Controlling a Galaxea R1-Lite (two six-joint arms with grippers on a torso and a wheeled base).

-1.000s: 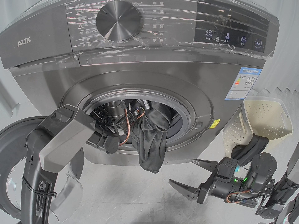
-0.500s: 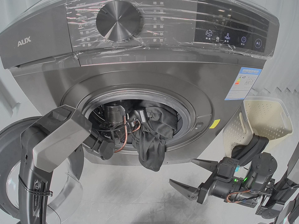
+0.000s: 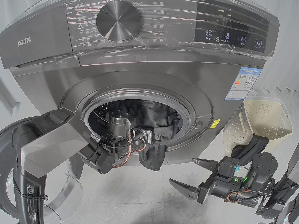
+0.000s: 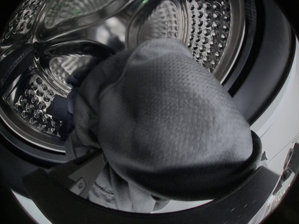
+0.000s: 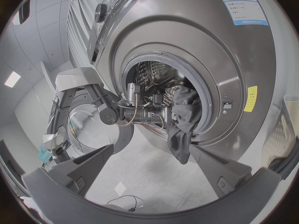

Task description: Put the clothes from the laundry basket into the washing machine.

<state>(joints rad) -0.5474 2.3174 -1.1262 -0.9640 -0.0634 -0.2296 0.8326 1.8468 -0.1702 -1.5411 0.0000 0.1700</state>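
Observation:
A dark grey garment (image 3: pixel 155 122) is bunched in the washing machine's round opening (image 3: pixel 187 109), and its lower end hangs over the front rim. It drapes over my left gripper (image 4: pixel 149 159), which sits at the drum mouth. One finger (image 4: pixel 81 178) shows spread wide beside the cloth, and the other is hidden under the fabric. My right gripper (image 3: pixel 182 171) hangs open and holds nothing, low in front of the machine. The cream laundry basket (image 3: pixel 271 119) stands on the right, with another dark garment (image 3: pixel 250 147) spilling over its edge.
The machine's door (image 3: pixel 9 159) is swung open at the left, behind my left arm. Bare grey floor (image 3: pixel 130 190) lies between the machine and my right gripper. The steel drum (image 4: pixel 199 22) has room behind the garment.
My left wrist has dropped lower and drawn back toward the front rim. The garment is bunched higher in the opening and less of it hangs down. My right arm has stayed still.

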